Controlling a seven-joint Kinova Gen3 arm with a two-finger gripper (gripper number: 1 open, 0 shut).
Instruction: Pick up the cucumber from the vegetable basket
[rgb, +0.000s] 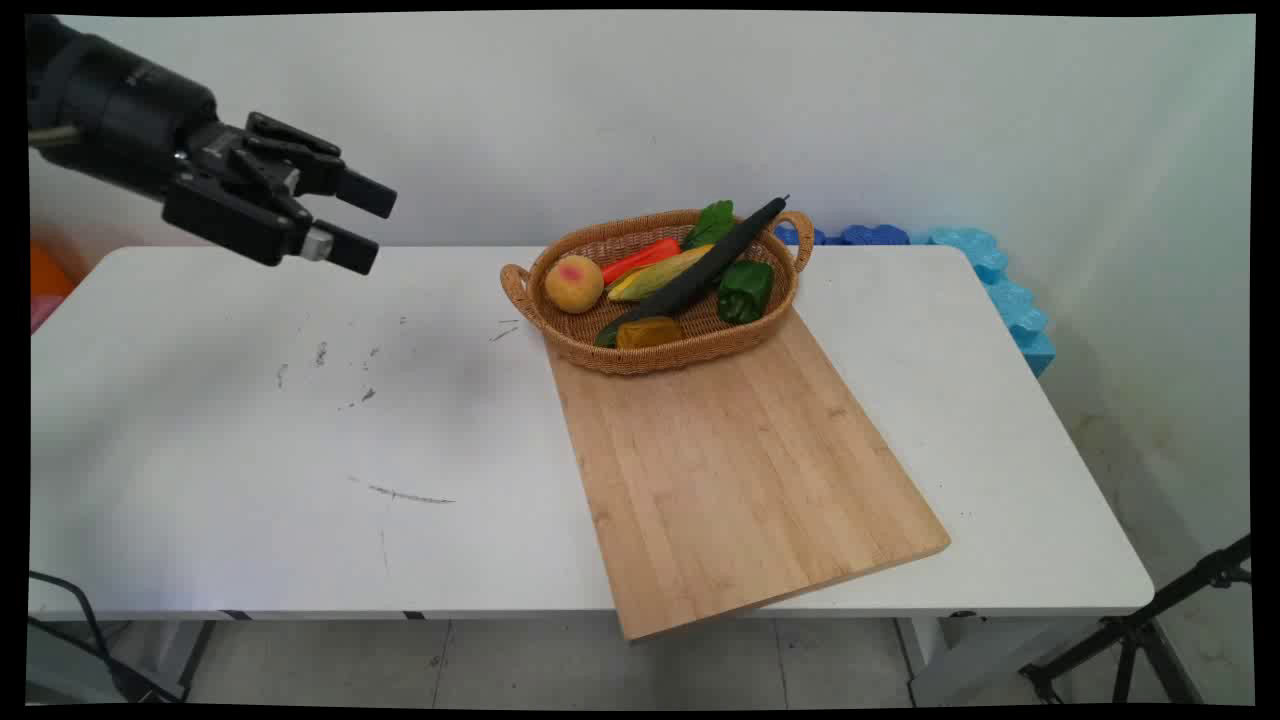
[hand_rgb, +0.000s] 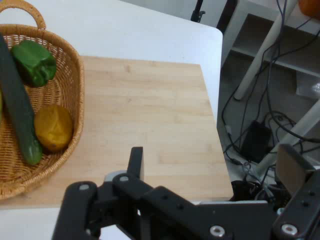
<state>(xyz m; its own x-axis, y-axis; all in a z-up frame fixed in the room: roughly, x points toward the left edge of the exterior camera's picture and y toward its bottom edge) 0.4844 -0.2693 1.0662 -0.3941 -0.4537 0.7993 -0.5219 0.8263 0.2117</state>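
Observation:
My black gripper (rgb: 372, 228) hangs open and empty high above the table's far left, well away from everything. A wicker basket (rgb: 790, 290) stands at the far end of a bamboo cutting board (rgb: 740, 470). Inside lie a long dark cucumber (rgb: 700, 270), a green pepper (rgb: 745, 290), a yellow pepper (rgb: 648, 332), a peach (rgb: 573, 283), a corn cob (rgb: 655, 277), a red-orange carrot (rgb: 640, 258) and a green leaf (rgb: 710, 222). The hand view shows the basket (hand_rgb: 70, 85), cucumber (hand_rgb: 17, 105), green pepper (hand_rgb: 34, 62), yellow pepper (hand_rgb: 52, 127), board (hand_rgb: 150, 120) and both fingertips (hand_rgb: 135, 162).
The white table (rgb: 250, 450) bears dark scuff marks on its left half. The board's near corner overhangs the table's front edge. Blue foam (rgb: 990, 270) lies along the far right edge. A tripod (rgb: 1150, 630) stands on the floor at right.

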